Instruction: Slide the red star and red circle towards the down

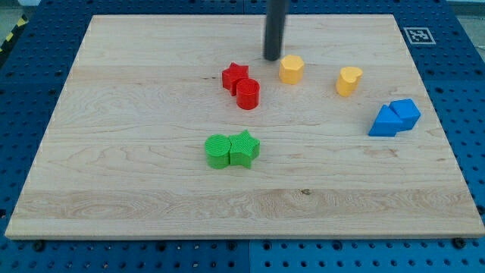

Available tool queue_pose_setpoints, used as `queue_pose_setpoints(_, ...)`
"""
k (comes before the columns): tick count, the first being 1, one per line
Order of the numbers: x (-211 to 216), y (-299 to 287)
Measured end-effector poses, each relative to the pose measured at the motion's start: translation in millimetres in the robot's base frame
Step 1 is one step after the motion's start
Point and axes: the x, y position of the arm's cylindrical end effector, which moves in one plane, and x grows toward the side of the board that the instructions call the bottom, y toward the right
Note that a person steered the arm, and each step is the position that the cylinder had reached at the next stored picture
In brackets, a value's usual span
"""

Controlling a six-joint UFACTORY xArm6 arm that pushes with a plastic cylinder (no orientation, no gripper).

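The red star (pixel 234 76) lies on the wooden board (pixel 136 174), a little above the board's middle. The red circle (pixel 248 94) touches it at its lower right. My tip (pixel 273 58) is down on the board, up and to the right of both red blocks, a short gap from the star. It stands just left of the yellow hexagon (pixel 291 68).
A yellow heart (pixel 348 80) lies right of the hexagon. A blue triangle (pixel 386 121) and a blue cube (pixel 405 113) touch near the right edge. A green circle (pixel 218 150) and green star (pixel 244 148) touch below the red pair.
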Motion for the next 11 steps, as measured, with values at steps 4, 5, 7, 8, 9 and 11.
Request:
queue_pose_setpoints(4, 11, -67)
queue_pose_setpoints(5, 37, -71)
queue_pose_setpoints(7, 85, -65)
queue_pose_setpoints(8, 96, -65)
queue_pose_setpoints(9, 108, -65)
queue_pose_setpoints(11, 103, -64)
